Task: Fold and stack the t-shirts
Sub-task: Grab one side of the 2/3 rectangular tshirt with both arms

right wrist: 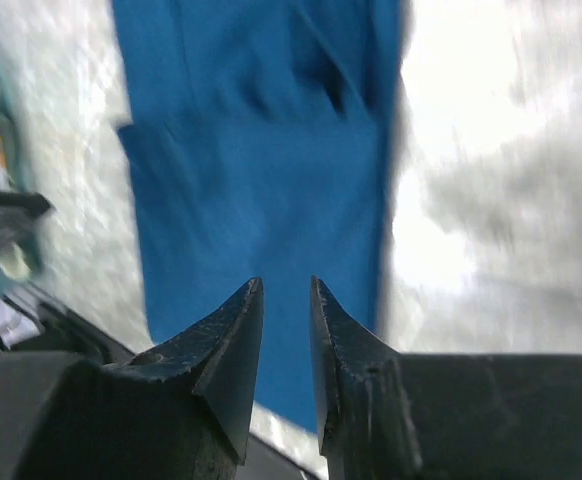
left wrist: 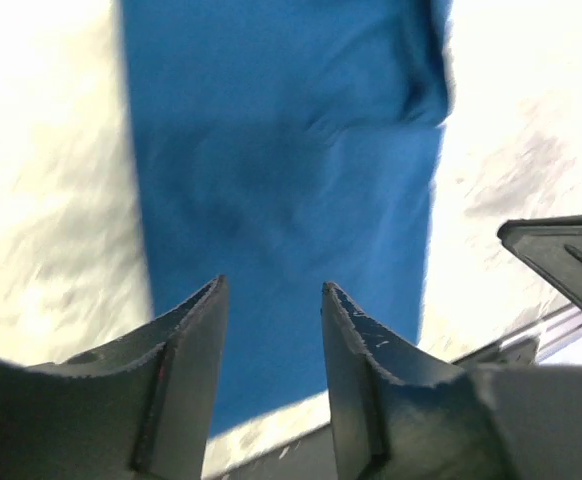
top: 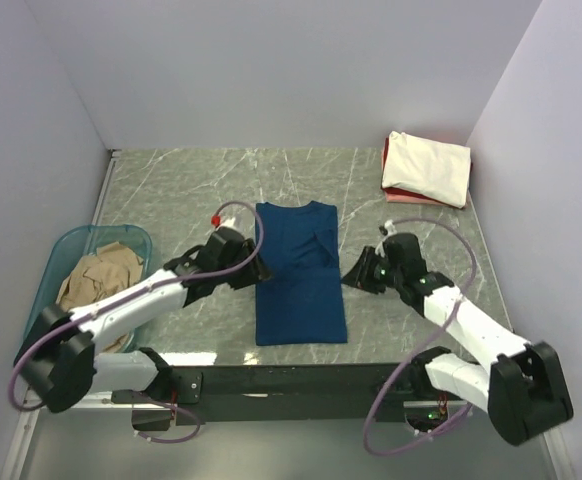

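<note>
A navy blue t-shirt [top: 300, 270] lies on the table, folded lengthwise into a long strip, print hidden. It also shows in the left wrist view [left wrist: 281, 160] and the right wrist view [right wrist: 261, 150]. My left gripper [top: 259, 268] hovers at the strip's left edge, open and empty; its fingertips [left wrist: 211, 300] frame the blue cloth. My right gripper [top: 351, 274] hovers just off the strip's right edge, open with a narrow gap and empty. A cream tee [top: 428, 168] lies folded on a red tee [top: 396, 192] at the back right. A tan tee [top: 96, 280] sits crumpled in the tub.
A translucent teal plastic tub [top: 66, 250] stands at the left edge. White walls close in the table on the left, back and right. A dark rail [top: 291, 380] runs along the near edge by the arm bases.
</note>
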Controlling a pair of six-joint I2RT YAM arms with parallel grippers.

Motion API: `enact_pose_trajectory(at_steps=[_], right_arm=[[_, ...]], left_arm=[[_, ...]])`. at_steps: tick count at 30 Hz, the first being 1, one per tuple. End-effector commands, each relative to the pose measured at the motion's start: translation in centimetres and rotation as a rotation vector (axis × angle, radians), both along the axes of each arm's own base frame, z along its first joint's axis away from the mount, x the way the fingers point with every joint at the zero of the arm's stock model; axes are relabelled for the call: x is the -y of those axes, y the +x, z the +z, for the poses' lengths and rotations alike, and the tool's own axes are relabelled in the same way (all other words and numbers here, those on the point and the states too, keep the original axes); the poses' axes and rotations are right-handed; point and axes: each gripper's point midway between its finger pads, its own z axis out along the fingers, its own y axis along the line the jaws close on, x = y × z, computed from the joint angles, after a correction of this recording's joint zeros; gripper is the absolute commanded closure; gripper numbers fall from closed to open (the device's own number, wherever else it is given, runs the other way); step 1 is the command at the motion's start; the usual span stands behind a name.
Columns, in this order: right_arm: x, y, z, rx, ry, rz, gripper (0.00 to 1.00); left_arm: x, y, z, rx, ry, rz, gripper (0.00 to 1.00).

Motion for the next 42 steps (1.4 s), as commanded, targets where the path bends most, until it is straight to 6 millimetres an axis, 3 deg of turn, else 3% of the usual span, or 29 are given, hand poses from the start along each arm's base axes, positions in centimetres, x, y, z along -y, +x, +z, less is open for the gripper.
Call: enact_pose_trajectory(at_steps=[1, 3, 5, 9, 17, 23, 42], right_arm=[[0.3, -4.2, -1.9, -0.103, 0.007, 0.03, 0.67], [0.8, -5.7, -2.4, -0.107, 0.016, 0.023, 0.65], [1.0, -7.2, -2.8, -0.122, 0.038, 0.01, 0.64], [1.0, -9.6, -3.6, -0.161, 0.076, 0.01, 0.57], [1.4, -12.8, -6.9, -0.262, 0.087, 0.019, 0.53], [1.3, -13.7, -8.1, -0.295, 0.08, 0.036, 0.53], [0.4, -15.0, -9.0, -0.344, 0.078, 0.085, 0.57]], left_arm=[[-2.1, -2.7, -0.5, -0.036, -0.016, 0.025, 0.51], [-2.9, -4.5, -1.8, -0.071, -0.023, 0.022, 0.51], [-3.0, -6.0, -1.4, -0.076, -0.071, -0.005, 0.51], [-3.4, -9.0, -3.0, -0.127, -0.089, -0.046, 0.5], [-1.6, -13.4, -5.4, -0.206, -0.103, -0.121, 0.49], [-1.3, -14.4, -6.9, -0.24, -0.088, -0.108, 0.49], [-1.3, -14.7, -8.7, -0.269, -0.093, -0.058, 0.51]])
